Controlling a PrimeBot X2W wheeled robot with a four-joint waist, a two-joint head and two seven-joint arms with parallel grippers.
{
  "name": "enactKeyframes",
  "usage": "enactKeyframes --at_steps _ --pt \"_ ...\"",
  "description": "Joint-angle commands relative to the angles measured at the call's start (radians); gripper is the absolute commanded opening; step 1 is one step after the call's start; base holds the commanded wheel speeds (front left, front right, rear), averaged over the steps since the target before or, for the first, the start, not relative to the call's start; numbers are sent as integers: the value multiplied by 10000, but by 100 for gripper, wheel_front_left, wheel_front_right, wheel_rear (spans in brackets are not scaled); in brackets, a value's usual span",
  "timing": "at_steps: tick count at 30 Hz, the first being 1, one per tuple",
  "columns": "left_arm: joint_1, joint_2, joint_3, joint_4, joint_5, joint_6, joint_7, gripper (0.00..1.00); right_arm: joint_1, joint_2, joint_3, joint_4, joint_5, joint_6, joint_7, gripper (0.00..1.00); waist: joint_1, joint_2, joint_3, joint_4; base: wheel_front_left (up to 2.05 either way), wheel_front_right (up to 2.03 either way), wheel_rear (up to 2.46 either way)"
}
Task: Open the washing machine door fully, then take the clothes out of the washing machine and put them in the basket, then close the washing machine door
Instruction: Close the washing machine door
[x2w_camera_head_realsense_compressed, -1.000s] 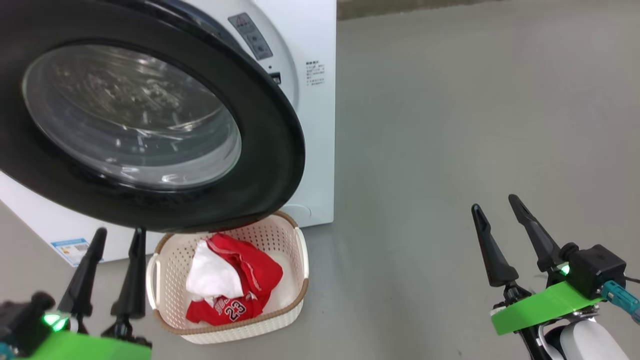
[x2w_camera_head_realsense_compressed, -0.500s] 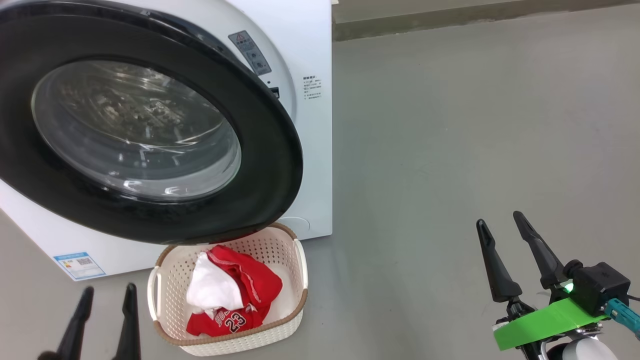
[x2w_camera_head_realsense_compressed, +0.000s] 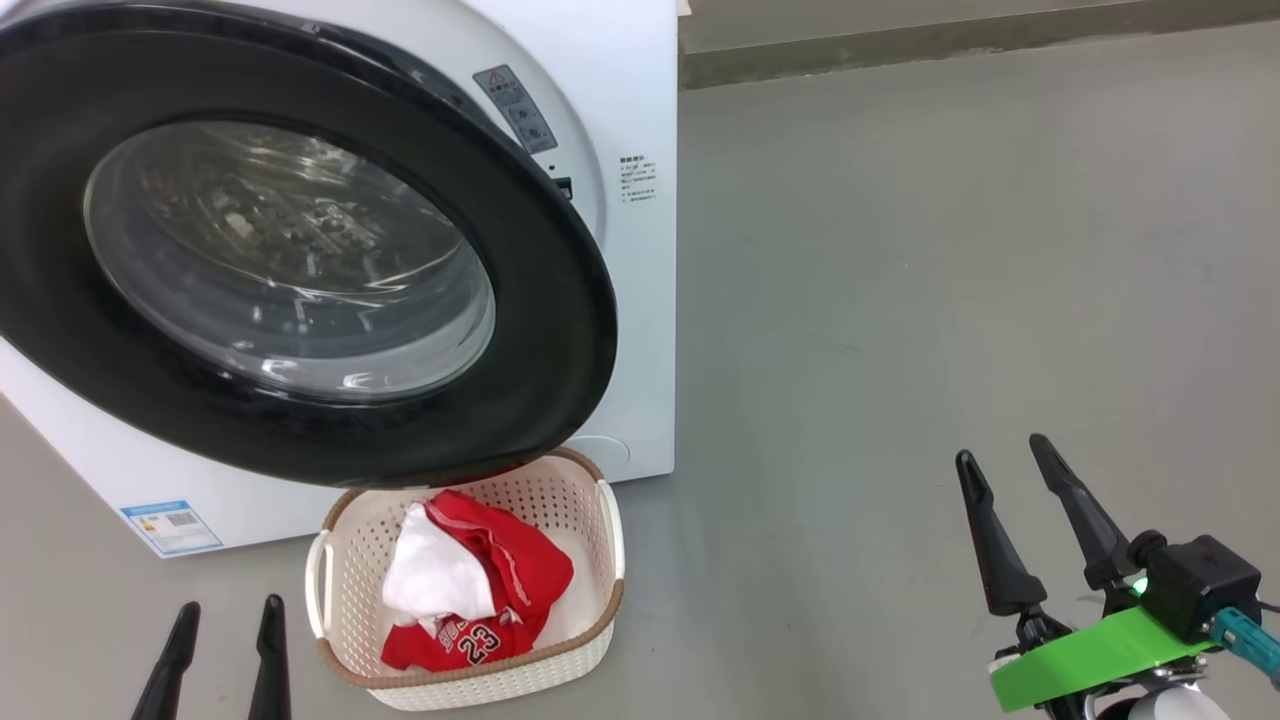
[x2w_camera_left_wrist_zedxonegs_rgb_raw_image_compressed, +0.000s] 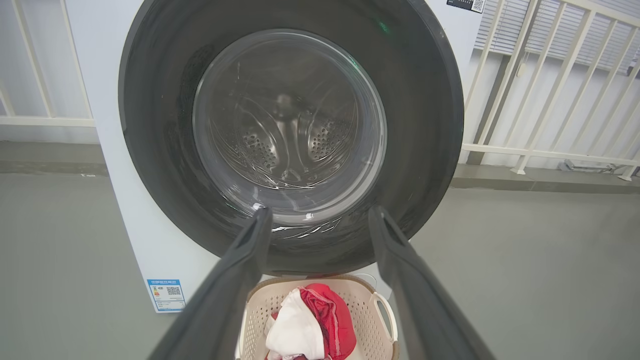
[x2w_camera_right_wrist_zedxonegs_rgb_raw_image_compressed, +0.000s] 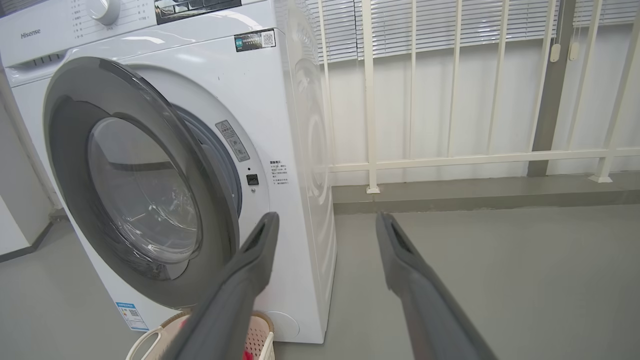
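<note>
lower left of the head view: left gripper (x2w_camera_head_realsense_compressed: 228, 608), two dark fingers poking up from the bottom edge, spread wide, nothing between them. above it is the blue label sticker (x2w_camera_head_realsense_compressed: 172, 526) on the washing machine (x2w_camera_head_realsense_compressed: 640, 100), which fills the upper left. the washing machine door (x2w_camera_head_realsense_compressed: 560, 330) hangs ajar, black rim swung out off the white front, its lower edge overhanging the back of the basket (x2w_camera_head_realsense_compressed: 455, 677). the basket sits on the grey floor (x2w_camera_head_realsense_compressed: 900, 300) at bottom centre, just in front of the machine. the clothes (x2w_camera_head_realsense_compressed: 525, 565) are in it: a red pile, white cloth (x2w_camera_head_realsense_compressed: 435, 575) on its left, jersey (x2w_camera_head_realsense_compressed: 470, 640) with 23 at the front. lower right: right gripper (x2w_camera_head_realsense_compressed: 1002, 452), fingers wide apart, empty, over bare floor, well apart from the basket.
</note>
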Motion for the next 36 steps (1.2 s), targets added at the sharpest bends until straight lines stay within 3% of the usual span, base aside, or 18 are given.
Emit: enactKeyframes --at_steps 1,11,12,13,14,24,36 --pt "-212 99 385 -171 130 -62 -120 100 -131 -161 194 -220 -90 65 -65 100 0 -1 12 14 0 0 0" --pt "-210 -14 458 -66 385 -124 -120 100 -317 -231 223 -33 -245 65 -65 100 0 -1 78 84 0 0 0" --pt "-214 -26 451 -66 401 -126 -120 100 -352 -263 273 38 -276 65 -65 45 0 -1 90 103 0 0 0" --pt "-215 -37 441 -68 421 -128 -120 100 -396 -290 332 136 -287 65 -65 4 0 -1 104 124 0 0 0" --pt "-221 -53 421 -57 436 -130 -120 100 -460 -310 379 229 -273 65 -65 0 0 -1 145 167 0 0 0" --pt "-436 -165 114 -105 495 -139 -120 100 -1585 -444 1084 1911 -79 65 -65 0 0 -1 416 786 0 0 0" --pt "-1575 -299 -784 -369 574 -142 -120 100 -4686 -163 2804 3934 537 65 -65 0 0 -1 1527 1861 0 0 0"
